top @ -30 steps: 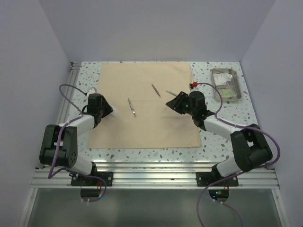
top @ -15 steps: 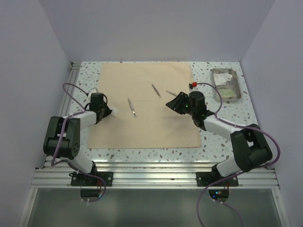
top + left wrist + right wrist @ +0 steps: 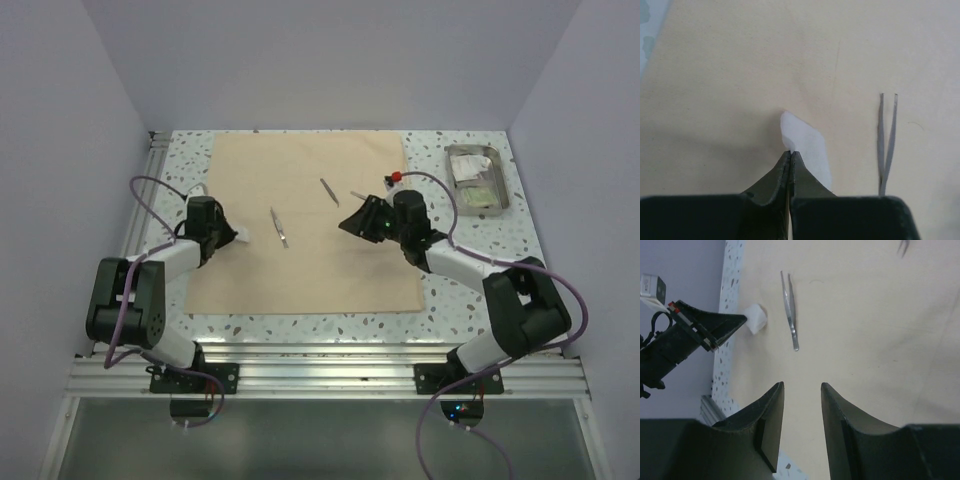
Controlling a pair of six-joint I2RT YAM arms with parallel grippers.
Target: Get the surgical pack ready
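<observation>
Top view, cloth: the tan cloth (image 3: pixel 310 270) lies spread flat on the tabletop (image 3: pixel 300 325), no corner folded.
Top view, instruments: tweezers (image 3: pixel 279 228) left of centre. Two more thin instruments (image 3: pixel 328 191) lie farther back and to the right. All are loose on the cloth and apart from each other.
Top view, tray: the steel tray (image 3: pixel 472 148) sits at the far right of the tabletop, off the cloth, with sachets inside.
Top view, arms: the left pincer (image 3: pixel 232 237) is at the cloth's left edge with a white sachet (image 3: pixel 241 236) at its tip. The right pincer (image 3: pixel 347 222) is over the cloth right of centre, near the two far instruments.
Left wrist, pincer: jaws together, clamped on the near edge of the white sachet, which lies on the cloth. The tweezers are to its right, not touching.
Right wrist, pincer: jaws apart with nothing between them. The tweezers are ahead, and the left pincer with its sachet is to their left.
Step, judged: the sachet is being picked up from the cloth. Wrapping has not begun.
Next move, judged: lift the sachet and hand it to the right pincer. The thin packet calls for a careful release. The tray has yet to be brought onto the cloth.
</observation>
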